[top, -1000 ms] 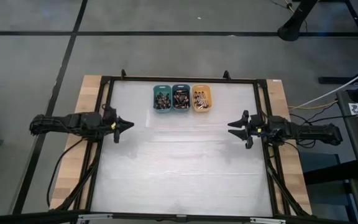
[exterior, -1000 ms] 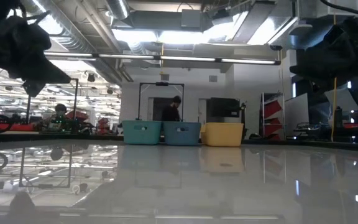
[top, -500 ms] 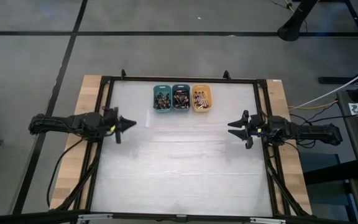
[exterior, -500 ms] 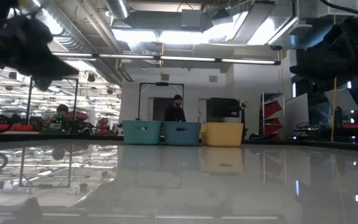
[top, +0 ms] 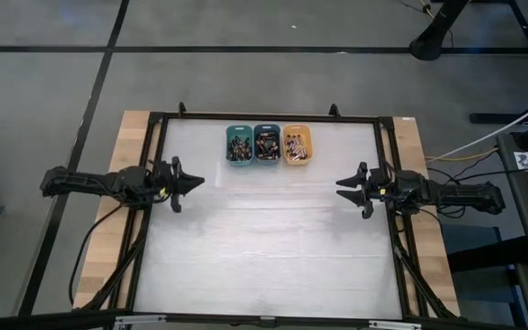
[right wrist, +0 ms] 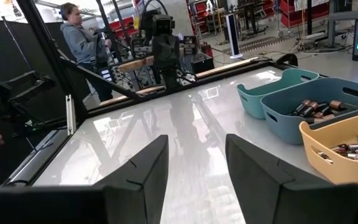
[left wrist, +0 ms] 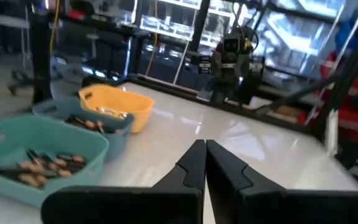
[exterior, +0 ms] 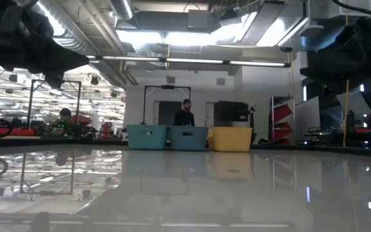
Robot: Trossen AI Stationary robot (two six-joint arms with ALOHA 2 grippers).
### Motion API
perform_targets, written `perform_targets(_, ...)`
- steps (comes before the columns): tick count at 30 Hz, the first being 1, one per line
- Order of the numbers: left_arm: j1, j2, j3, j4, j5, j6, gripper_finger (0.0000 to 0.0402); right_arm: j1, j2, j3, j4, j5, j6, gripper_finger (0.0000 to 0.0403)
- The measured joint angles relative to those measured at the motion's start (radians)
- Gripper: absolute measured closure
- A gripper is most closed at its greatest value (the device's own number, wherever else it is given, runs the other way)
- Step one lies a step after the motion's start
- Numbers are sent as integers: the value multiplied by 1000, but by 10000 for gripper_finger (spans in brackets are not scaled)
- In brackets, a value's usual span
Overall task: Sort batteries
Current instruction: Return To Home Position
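Three small bins stand side by side at the table's far edge: teal [top: 238,145], blue [top: 266,144] and orange [top: 297,145]. Each holds several batteries [left wrist: 37,164], dark cells with copper ends in the teal and blue bins and silver-coloured ones in the orange, lying loose on the bin floors. My left gripper [top: 200,181] is shut and hangs level above the table's left side, pointing toward the middle; it holds nothing [left wrist: 201,145]. My right gripper [top: 340,188] hangs level over the right side, facing the left one. It stands open with nothing between its fingers [right wrist: 195,144]. In the low view the bins [exterior: 188,137] rest on the table.
A black metal frame [top: 264,117] borders the white tabletop, with wooden strips [top: 134,137] at both sides. The wide middle of the table [top: 264,238] lies between the two grippers. People [right wrist: 78,36] are in the room beyond the table.
My left gripper has tipped up from slanting downward to level and rolled a little about its own line, staying shut. The bins and the batteries have kept their places.
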Motion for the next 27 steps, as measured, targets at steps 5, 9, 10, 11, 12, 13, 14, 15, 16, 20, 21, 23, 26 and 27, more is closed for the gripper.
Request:
perform_targets(5,-4,0,0,-1,0,121,400,0,0,0,3,-1,0,243)
perform_targets(9,-4,0,0,-1,0,135,400,0,0,0,3,-6,0,243)
perform_targets(10,-4,0,0,-1,0,142,400,0,0,0,3,-6,0,243)
perform_targets(11,-4,0,0,-1,0,150,400,0,0,0,3,-6,0,243)
perform_targets(12,-4,0,0,0,0,152,400,0,0,0,3,-6,0,243)
perform_targets(13,-4,0,0,-1,0,151,400,0,0,1,3,-7,0,243)
perform_targets(14,-4,0,0,-1,0,150,400,0,0,1,3,-7,0,243)
perform_targets(15,-4,0,0,-1,0,149,400,0,0,1,3,-7,0,243)
perform_targets(16,-4,0,0,-1,0,150,400,0,0,1,3,-7,0,243)
perform_targets(20,-4,0,0,-1,0,149,400,0,0,1,4,-7,0,243)
perform_targets(21,-4,0,0,-1,0,150,400,0,0,1,4,-7,0,242)
perform_targets(23,-4,0,0,-1,0,149,400,0,0,1,5,-7,0,243)
perform_targets(26,-4,0,0,-1,0,149,400,0,0,1,5,-7,0,242)
perform_targets(27,-4,0,0,-1,0,149,400,0,0,1,5,-7,0,243)
